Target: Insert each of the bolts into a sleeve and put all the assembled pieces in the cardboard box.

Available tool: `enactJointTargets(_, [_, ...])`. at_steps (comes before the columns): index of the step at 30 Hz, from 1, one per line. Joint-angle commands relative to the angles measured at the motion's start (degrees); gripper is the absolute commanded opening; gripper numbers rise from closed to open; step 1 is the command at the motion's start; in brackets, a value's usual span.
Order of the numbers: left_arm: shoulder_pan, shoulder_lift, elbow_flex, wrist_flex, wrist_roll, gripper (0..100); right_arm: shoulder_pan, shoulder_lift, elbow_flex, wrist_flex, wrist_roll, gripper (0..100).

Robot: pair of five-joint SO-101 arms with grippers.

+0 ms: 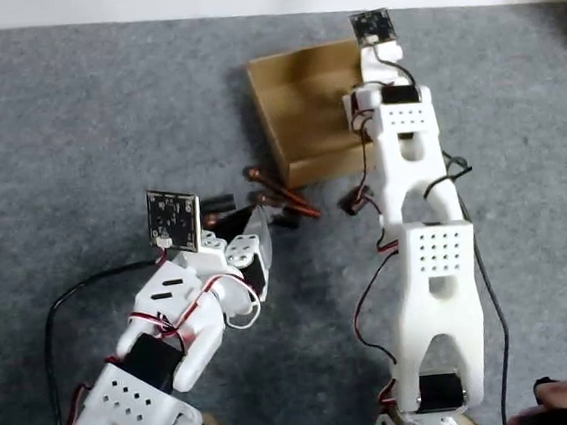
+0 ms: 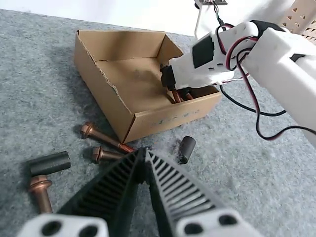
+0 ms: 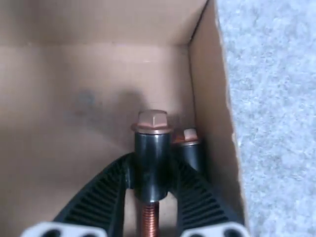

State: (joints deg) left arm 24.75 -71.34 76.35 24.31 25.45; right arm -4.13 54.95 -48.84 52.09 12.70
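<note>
R pincer (image 3: 150,170) is holding 2nd assembled piece (image 3: 150,143) in cardboard box (image 3: 207,74); L pincer (image 2: 146,154) narrow, empty; 3 bolts (image 2: 101,137), 3 sleeves (image 2: 49,163) waiting.

The right gripper (image 3: 150,174) grips a black sleeve (image 3: 150,158) between its jaws. A copper bolt (image 3: 152,121) runs through it, head beyond the tips. Just outside one jaw sits a second sleeved bolt (image 3: 189,147), against the box (image 3: 210,89) wall; grey mat (image 3: 276,98) lies past it.

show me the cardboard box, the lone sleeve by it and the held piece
cardboard box (image 2: 168,118): left wrist view, front wall
lone sleeve (image 2: 186,149): left wrist view, its side
held piece (image 3: 150,159): right wrist view, sleeve body
</note>
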Motion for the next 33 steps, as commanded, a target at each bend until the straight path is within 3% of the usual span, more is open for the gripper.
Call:
enactJointTargets(1, [-0.75, -0.66, -0.48, -0.26, -0.35, 1, 0.66, -1.98, -3.82, 0.13, 0.7, 0.5])
enactJointTargets(6, [-0.75, -0.66, -0.48, -0.88, -2.46, 1, 0.66, -1.89, -3.65, 0.13, 0.7, 0.9])
enactJointTargets(9, [-0.75, -0.66, 1.8, -5.27, -2.55, 1, 0.57, -1.89, -3.56, 0.13, 0.53, 1.9])
enactJointTargets(13, [-0.31, -0.66, 4.97, -12.4, -2.64, 1, 0.57, -1.89, -3.65, 2.07, 0.26, 17.6])
enactJointTargets(17, [-0.31, -0.66, 5.05, -12.66, -2.64, 1, 0.48, -1.8, -3.82, 5.49, -2.46, 30.0])
enactJointTargets(28, [-0.22, -0.66, 5.05, -12.66, -2.55, 1, 0.57, -2.59, -5.49, 5.85, -6.68, 30.0])
enactJointTargets(33, [2.86, -0.66, 5.58, -12.57, -2.46, 1, -0.22, -3.03, -14.2, 13.05, -9.14, 30.0])
